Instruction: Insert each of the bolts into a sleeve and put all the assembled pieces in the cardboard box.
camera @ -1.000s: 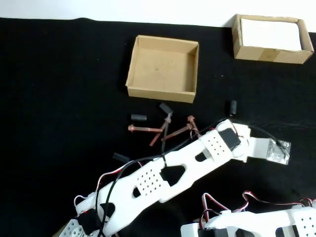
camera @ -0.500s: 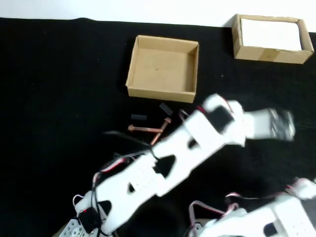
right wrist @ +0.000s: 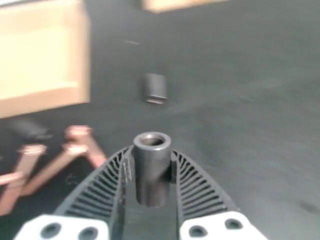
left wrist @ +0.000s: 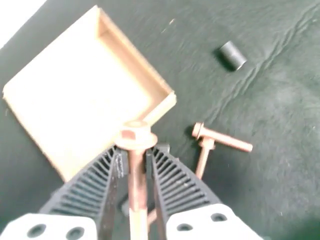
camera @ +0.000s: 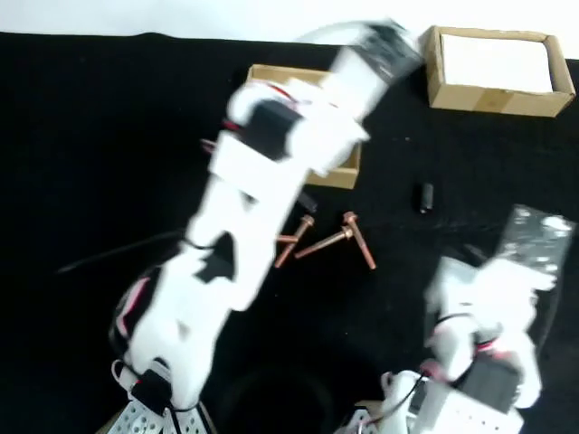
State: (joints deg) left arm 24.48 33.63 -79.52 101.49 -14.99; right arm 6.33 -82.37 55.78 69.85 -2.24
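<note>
My left gripper (left wrist: 135, 149) is shut on a copper bolt (left wrist: 135, 165), held upright above the near corner of the open cardboard box (left wrist: 80, 85). In the high view the left arm (camera: 262, 181) rises across that box (camera: 346, 174). My right gripper (right wrist: 151, 155) is shut on a black sleeve (right wrist: 151, 172) with its bore facing up; from above it (camera: 534, 240) hangs at the right. Loose bolts (camera: 326, 242) lie below the box, and another sleeve (camera: 425, 196) lies to their right.
A second cardboard box (camera: 498, 68) with a white sheet inside stands at the back right. Black cloth (camera: 109, 136) covers the table, with free room on the left. The raised left arm hides the area just left of the bolts.
The left arm has swung up from low on the right to over the cardboard box, now holding a bolt. The right arm has risen into view at the right with a sleeve.
</note>
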